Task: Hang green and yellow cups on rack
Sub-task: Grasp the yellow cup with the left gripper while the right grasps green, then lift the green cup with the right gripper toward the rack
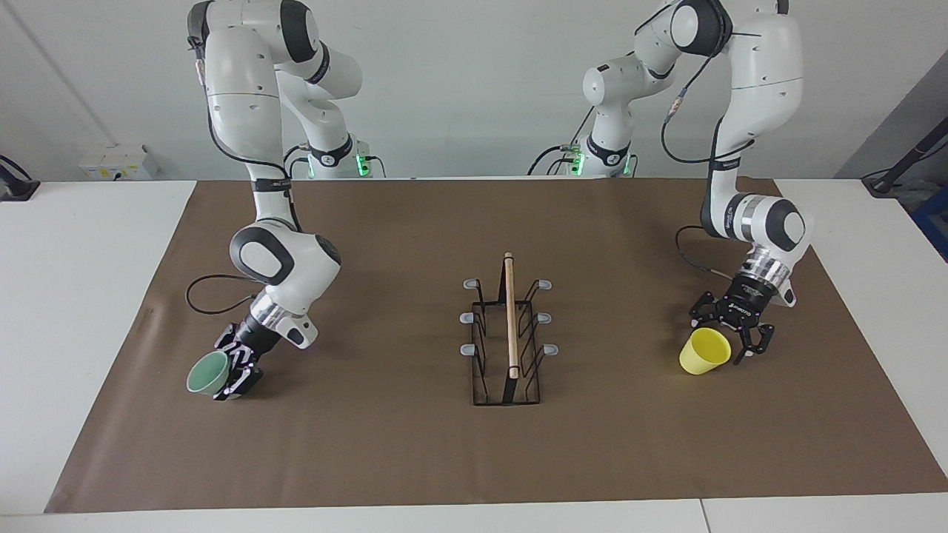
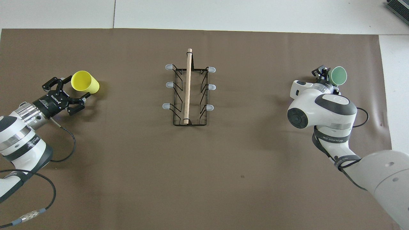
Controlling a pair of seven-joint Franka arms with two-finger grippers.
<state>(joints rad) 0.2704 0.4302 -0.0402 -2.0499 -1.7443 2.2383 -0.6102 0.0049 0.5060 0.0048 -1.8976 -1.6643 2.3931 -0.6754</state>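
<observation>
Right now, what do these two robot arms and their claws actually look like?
Both arms are glossy white, built of rounded segments with dark grey bands and caps at the joints and a silver ring at each wrist. The left gripper and right gripper are black, skeletal linkages with two fingers. A thin black cable loops from each wrist. Green lights glow at the bases.

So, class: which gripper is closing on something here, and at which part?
The right gripper is closing on the pale mint green plastic cup, at its wall. The left gripper is open around the bright yellow plastic cup.

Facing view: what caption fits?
Right gripper closing on green cup, open left gripper straddles yellow cup, rack empty.
</observation>
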